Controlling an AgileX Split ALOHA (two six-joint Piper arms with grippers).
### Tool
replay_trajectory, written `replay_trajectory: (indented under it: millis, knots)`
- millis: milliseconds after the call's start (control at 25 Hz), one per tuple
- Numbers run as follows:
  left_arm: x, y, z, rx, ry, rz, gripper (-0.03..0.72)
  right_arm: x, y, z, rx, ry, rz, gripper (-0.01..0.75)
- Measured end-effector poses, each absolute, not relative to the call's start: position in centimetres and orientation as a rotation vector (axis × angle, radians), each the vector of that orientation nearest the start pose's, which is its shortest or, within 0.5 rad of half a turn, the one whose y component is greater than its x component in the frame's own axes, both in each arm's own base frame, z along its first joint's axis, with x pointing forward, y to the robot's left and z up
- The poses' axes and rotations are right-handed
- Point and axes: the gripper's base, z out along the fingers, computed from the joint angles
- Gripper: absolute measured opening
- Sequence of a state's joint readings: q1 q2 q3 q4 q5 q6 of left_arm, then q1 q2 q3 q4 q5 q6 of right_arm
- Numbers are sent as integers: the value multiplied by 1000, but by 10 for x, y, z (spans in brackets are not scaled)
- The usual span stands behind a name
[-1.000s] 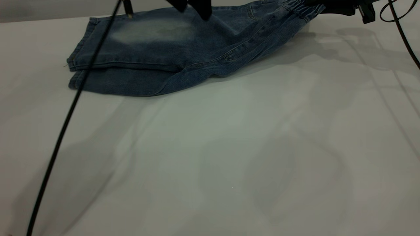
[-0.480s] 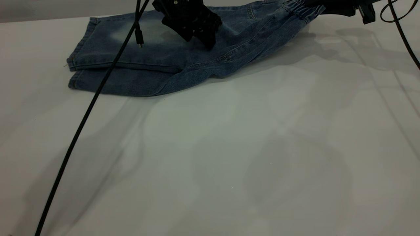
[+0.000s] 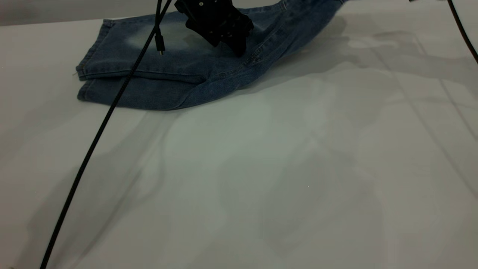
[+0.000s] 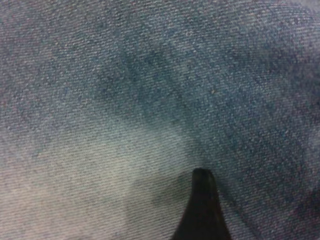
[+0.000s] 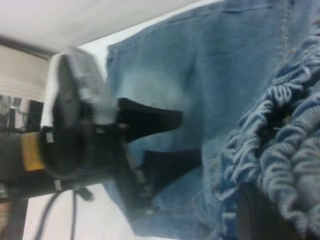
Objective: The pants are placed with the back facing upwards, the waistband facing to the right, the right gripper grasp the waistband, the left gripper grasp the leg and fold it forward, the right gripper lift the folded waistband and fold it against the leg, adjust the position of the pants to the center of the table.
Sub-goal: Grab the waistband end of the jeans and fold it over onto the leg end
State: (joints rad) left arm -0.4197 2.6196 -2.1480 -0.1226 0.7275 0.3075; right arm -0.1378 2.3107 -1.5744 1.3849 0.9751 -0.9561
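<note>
The blue denim pants (image 3: 175, 71) lie folded lengthwise at the far left of the white table (image 3: 261, 168), one leg stacked on the other (image 3: 112, 80). My left gripper (image 3: 233, 41) presses down on the middle of the pants. In the left wrist view a single black fingertip (image 4: 200, 197) rests on the denim with bare cloth beside it, so it is open. The pants' wide end rises off the table and leaves the exterior view at the top. In the right wrist view the ruched waistband (image 5: 285, 145) bunches around my right gripper (image 5: 272, 212), which is shut on it.
A black cable (image 3: 97, 134) runs from the top centre down to the near left corner, and a small plug (image 3: 160, 44) dangles over the pants. Another cable (image 3: 463, 35) hangs at the far right. The left gripper's body (image 5: 80, 135) shows to the left of the waistband.
The left gripper came down onto the middle of the pants and stays there. The right gripper has lifted the waistband up out of the exterior view, raising that end off the table.
</note>
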Motion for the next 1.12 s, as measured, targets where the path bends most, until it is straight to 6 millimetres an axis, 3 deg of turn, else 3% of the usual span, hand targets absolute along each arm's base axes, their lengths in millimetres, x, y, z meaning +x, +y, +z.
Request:
replay_trajectory:
  millis: [440, 760, 920, 1120]
  knots:
    - [493, -228, 75, 870, 2558, -173, 522, 464, 61, 151, -92, 2313, 1277, 96]
    - [487, -224, 87, 933, 2625, -133, 522, 465, 60, 150, -87, 2316, 1266, 96]
    - [489, -217, 110, 984, 2622, -10, 522, 465, 60, 150, -85, 2316, 1262, 96]
    - [494, -190, 131, 934, 2704, 134, 522, 465, 60, 150, -83, 2316, 1262, 96]
